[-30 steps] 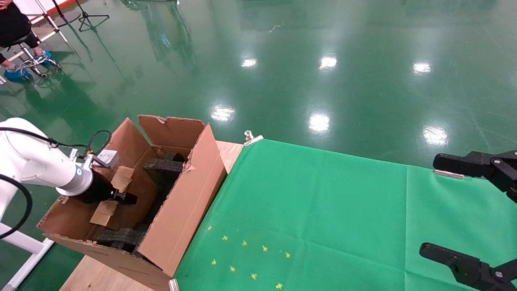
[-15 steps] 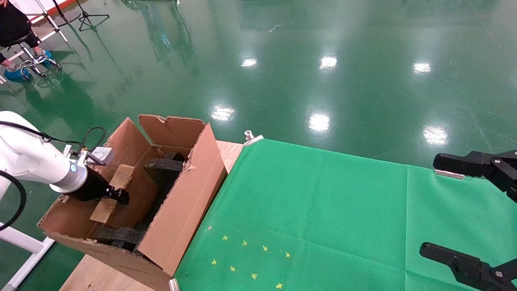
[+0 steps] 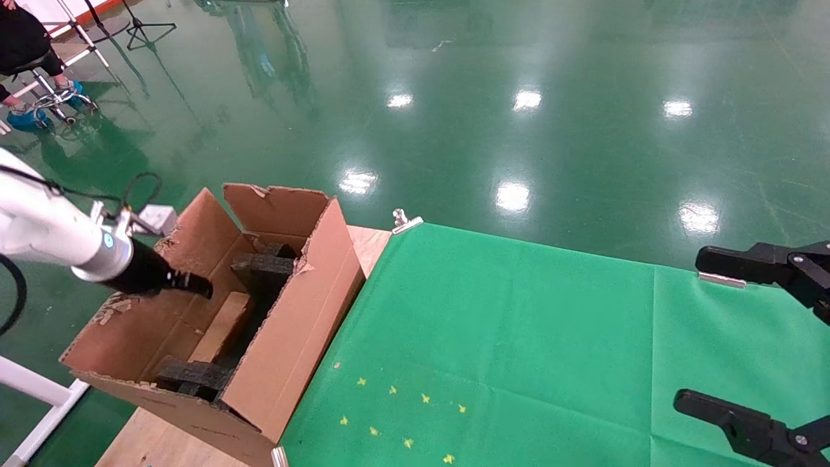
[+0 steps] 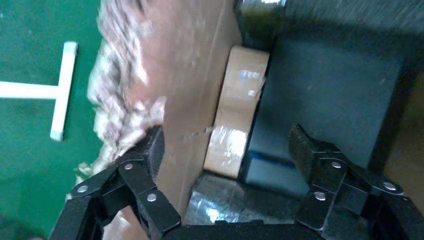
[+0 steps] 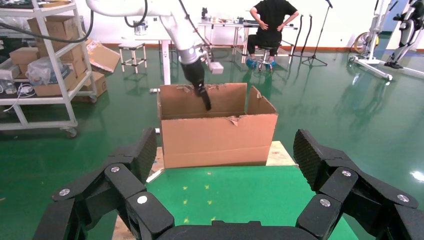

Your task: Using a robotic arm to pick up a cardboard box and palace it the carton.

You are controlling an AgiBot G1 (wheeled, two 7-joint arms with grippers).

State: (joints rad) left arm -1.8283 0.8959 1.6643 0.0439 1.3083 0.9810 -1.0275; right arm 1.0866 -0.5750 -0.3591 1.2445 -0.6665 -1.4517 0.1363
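Your left gripper [image 3: 194, 285] has let go, fingers spread, lifting toward ten o'clock; the cardboard box [image 3: 220, 327] now lies inside the carton [image 3: 292, 337], placement looks done.

Brown carton [image 3: 285, 337], black foam [image 3: 262, 264] inside, tan box [image 3: 220, 327], green cloth [image 3: 551, 350] with yellow stars [image 3: 402, 415], white arm [image 3: 39, 227]

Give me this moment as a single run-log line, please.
left gripper: open, above carton | cardboard box: lying inside carton, beside black foam | right gripper: open, over green cloth
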